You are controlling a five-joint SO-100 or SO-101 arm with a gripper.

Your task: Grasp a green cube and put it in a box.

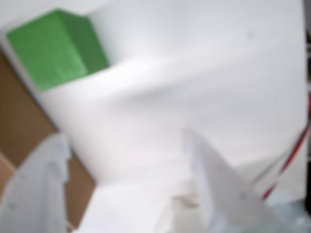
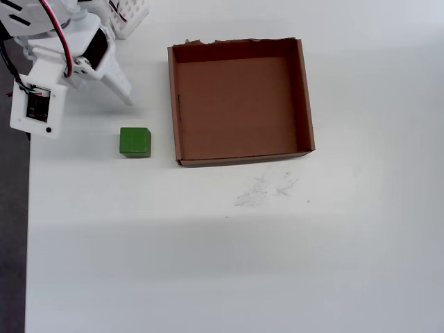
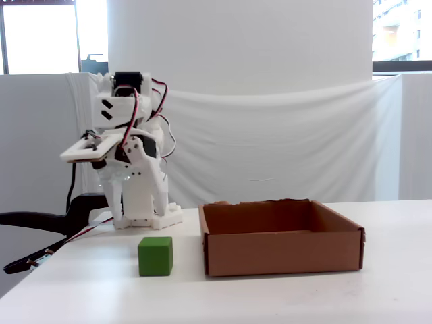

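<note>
The green cube (image 2: 134, 141) rests on the white table just left of the box (image 2: 241, 161), a shallow brown cardboard tray with nothing in it. My gripper (image 2: 125, 97) hangs above the table behind the cube, a short way off and not touching it. In the blurred wrist view the green cube (image 1: 53, 48) lies at the upper left with the brown box (image 1: 19, 121) at the left edge. There my gripper (image 1: 125, 136) is open, and white table and a corner of the brown box show between its fingers. The fixed view shows the cube (image 3: 155, 256) in front of the arm (image 3: 125, 135), left of the box (image 3: 280, 253).
The table's left edge (image 2: 28, 222) drops to a dark floor. The arm's white base (image 2: 128, 17) stands at the back left corner. Faint scuff marks (image 2: 263, 189) lie in front of the box. A white cloth backdrop (image 3: 283, 148) hangs behind the table. Red and black wires (image 1: 291, 155) run along the wrist view's right edge.
</note>
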